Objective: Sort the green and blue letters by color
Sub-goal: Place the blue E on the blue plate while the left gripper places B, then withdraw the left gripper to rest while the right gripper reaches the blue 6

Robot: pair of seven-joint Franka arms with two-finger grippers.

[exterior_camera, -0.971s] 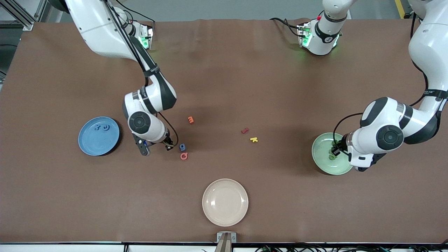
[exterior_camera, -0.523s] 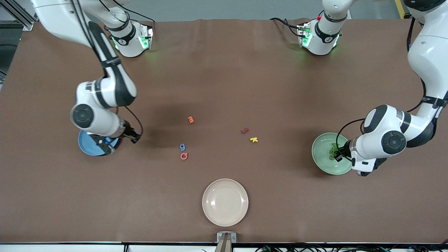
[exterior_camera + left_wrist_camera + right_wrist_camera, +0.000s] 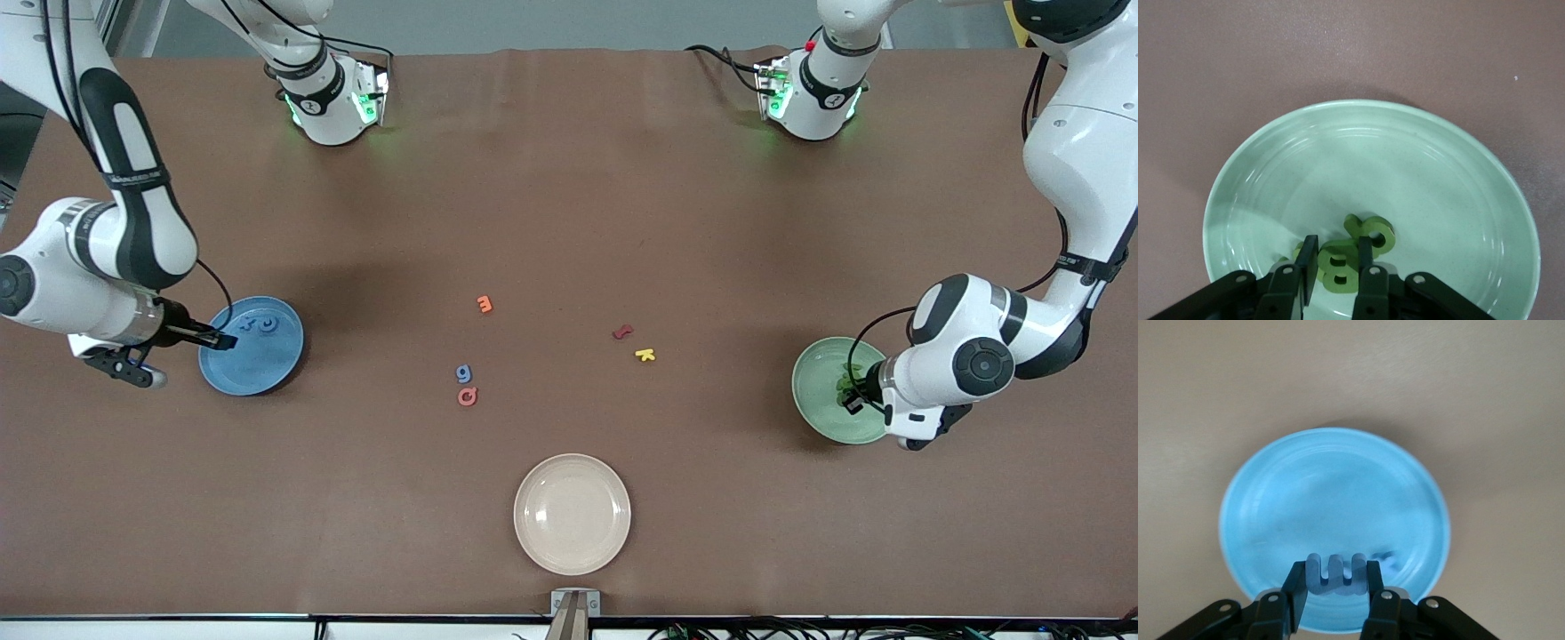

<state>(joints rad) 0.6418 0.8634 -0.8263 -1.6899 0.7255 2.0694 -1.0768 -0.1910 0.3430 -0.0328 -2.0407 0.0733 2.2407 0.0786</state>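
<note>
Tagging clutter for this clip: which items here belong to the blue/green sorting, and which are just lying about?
Job:
- blue letter in right tool, over blue plate
- blue letters on plate
- blue g on table
- green letter in left tool, over green plate
- other green letters in that plate

Lying about:
- orange letter
- pink letter
- dark red letter
- yellow letter
- cream plate

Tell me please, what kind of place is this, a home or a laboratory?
Most likely a robotics lab, not a home. Two white arms are bolted along one edge of a table under a plain brown cover, aluminium framing stands at its corner, and cables run along the edge nearest the front camera.
</note>
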